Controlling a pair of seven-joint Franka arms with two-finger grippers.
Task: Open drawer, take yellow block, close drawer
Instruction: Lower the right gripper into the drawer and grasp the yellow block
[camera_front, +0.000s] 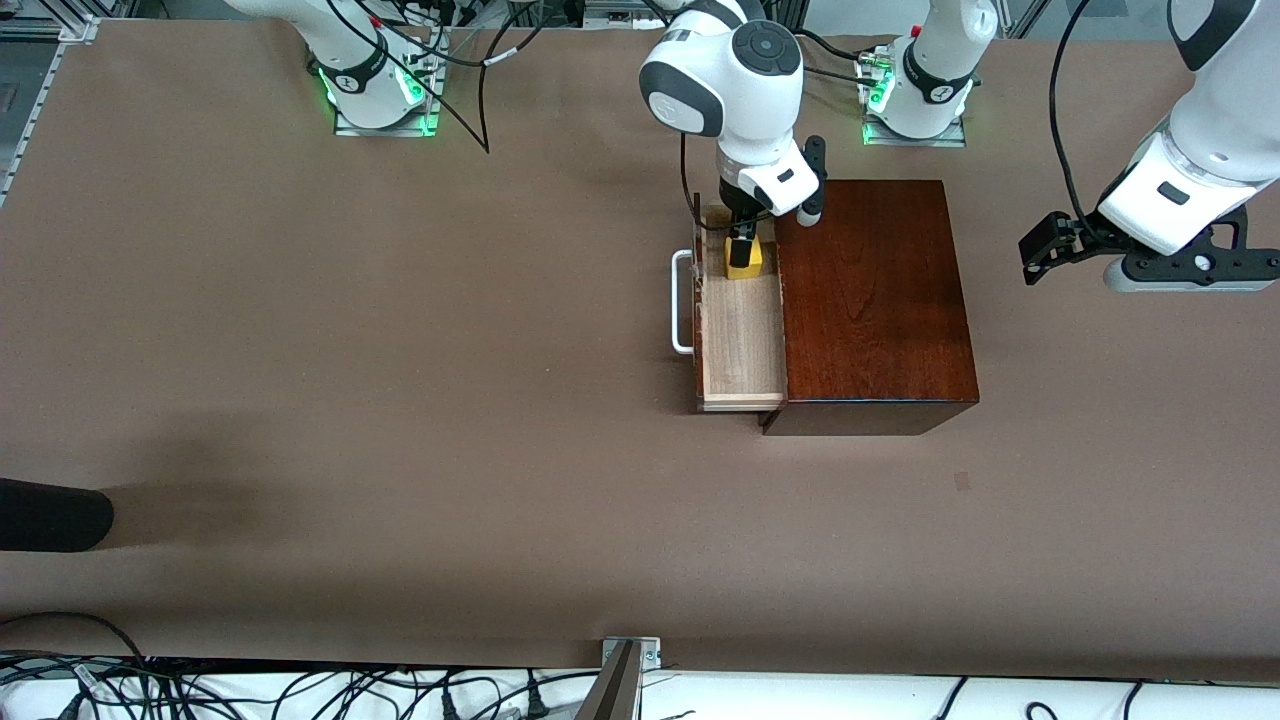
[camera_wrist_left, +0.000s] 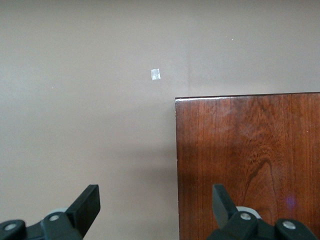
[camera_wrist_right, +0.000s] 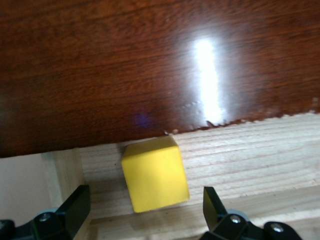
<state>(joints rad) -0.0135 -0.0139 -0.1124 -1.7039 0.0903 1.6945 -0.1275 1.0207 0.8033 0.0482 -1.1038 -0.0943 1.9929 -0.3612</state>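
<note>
The dark reddish-brown wooden box stands mid-table with its drawer pulled out toward the right arm's end, white handle leading. The yellow block lies on the pale drawer floor, at the end farther from the front camera. My right gripper is still above the drawer, over the block. In the right wrist view the gripper is open, and the block appears between the fingers with a gap on each side. My left gripper waits open in the air past the box, toward the left arm's end of the table; the left wrist view shows it holding nothing.
The box's glossy top fills part of the left wrist view. A small pale mark lies on the brown table. A black object juts in at the right arm's end. A metal bracket sits at the table's near edge.
</note>
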